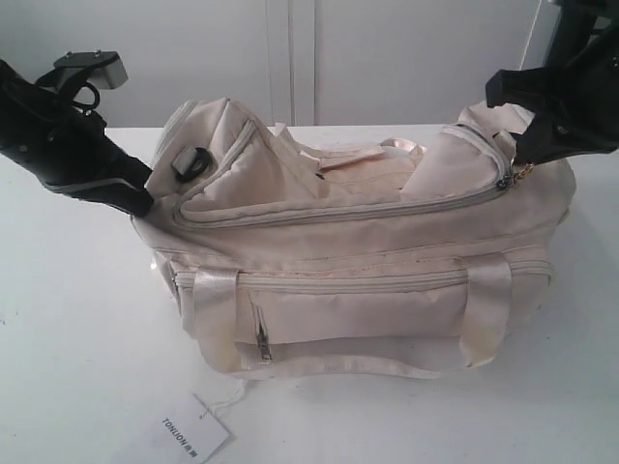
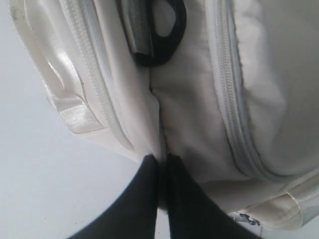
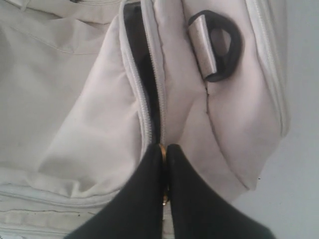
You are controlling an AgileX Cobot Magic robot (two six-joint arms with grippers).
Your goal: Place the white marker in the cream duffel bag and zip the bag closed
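Bright, flat light; white table (image 1: 68, 367) nearly blown out, faint shadow under cream duffel bag (image 1: 368, 242); wrist views soft.

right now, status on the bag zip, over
Left jaws pinching cream duffel bag end fabric; right jaws shut on zip pull. Zip gap open ahead of pull. White marker not in view. Nothing seen blocking.

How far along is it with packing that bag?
The white marker is nowhere in sight, so likely already inside the cream duffel bag. In hand: right jaws pinch the zip pull, left jaws hold the bag's other end. Left to do: the top zip gapes there, showing dark lining.
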